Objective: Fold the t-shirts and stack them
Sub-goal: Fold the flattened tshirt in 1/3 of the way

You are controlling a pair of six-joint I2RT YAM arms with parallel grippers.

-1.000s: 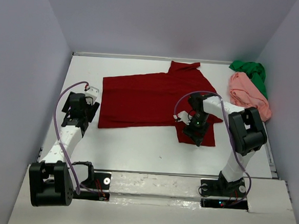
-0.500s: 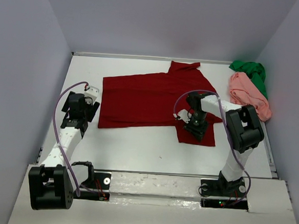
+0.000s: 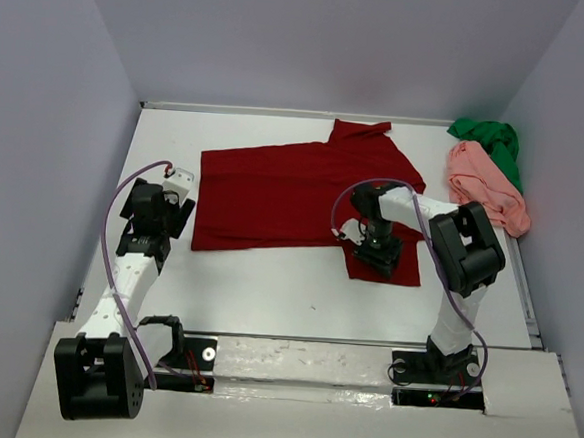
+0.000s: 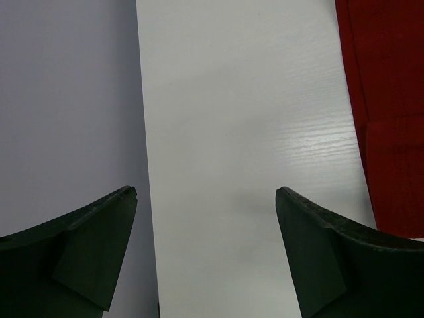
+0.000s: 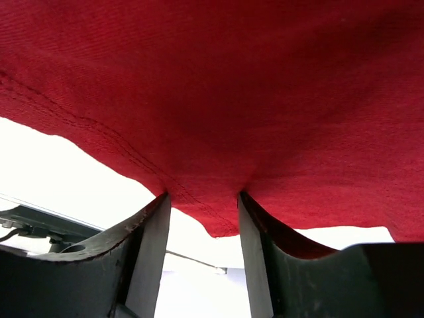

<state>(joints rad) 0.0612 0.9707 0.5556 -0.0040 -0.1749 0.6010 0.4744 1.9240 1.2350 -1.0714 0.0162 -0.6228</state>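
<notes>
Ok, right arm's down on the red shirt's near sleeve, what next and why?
Probably lift the right gripper slightly and carry the sleeve inward over the body: its fingers are closing on the edge of the dark red t-shirt, and that sleeve lies spread flat.

Seen from above, the right arm (image 3: 442,229) covers part of the near right corner of the dark red t-shirt (image 3: 284,193), so the tips of the right jaws are out of sight there. The right wrist view cuts that shirt off at its top, left and right edges. The left wrist view shows only a strip of it at the right edge, and the left jaws run off the bottom. The salmon pink t-shirt (image 3: 485,187) hides the near part of the green t-shirt (image 3: 488,138).
</notes>
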